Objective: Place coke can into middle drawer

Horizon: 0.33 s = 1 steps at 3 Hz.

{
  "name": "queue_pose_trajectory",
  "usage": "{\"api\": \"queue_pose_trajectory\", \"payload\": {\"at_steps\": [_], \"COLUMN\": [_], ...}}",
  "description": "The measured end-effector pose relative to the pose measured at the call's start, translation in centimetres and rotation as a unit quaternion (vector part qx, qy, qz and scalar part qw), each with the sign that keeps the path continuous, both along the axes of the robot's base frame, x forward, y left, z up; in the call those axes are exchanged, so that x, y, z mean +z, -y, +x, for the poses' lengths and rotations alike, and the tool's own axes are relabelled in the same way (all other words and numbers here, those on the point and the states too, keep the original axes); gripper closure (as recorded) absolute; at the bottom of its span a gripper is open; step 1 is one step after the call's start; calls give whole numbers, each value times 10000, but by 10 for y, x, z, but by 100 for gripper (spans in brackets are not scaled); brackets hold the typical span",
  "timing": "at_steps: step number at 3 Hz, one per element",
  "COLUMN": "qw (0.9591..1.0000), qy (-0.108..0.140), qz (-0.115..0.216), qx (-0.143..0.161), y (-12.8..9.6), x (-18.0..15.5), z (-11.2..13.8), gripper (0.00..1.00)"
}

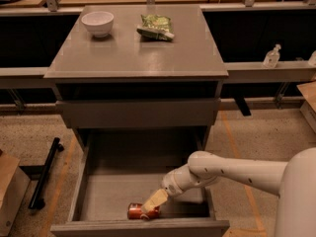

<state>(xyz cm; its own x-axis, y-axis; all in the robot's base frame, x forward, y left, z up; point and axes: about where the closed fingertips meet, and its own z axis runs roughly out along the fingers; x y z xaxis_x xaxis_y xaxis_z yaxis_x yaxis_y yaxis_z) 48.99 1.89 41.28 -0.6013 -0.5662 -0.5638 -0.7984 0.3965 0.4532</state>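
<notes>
The coke can (pixel 138 212), red with silver ends, lies on its side on the floor of the open middle drawer (pixel 113 191), close behind the drawer's front wall. My gripper (pixel 149 206) reaches down into the drawer from the right on a white arm. Its cream fingers (pixel 155 200) are open over the right end of the can. That end of the can is hidden behind the fingers.
A white bowl (pixel 97 22) and a green snack bag (pixel 155 27) sit on the grey cabinet top (pixel 133 56). A closed drawer front (pixel 136 113) is above the open drawer. A black bar (pixel 44 174) and a cardboard box (pixel 10 191) are on the floor at left.
</notes>
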Motion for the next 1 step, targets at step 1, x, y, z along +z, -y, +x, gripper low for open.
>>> {"api": "queue_pose_trajectory", "payload": {"at_steps": [1], "qw": [10000], "qy": [0], "qz": [0], "qx": [1], "y": [0], "x": [0], "z": [0], "gripper": [0]}}
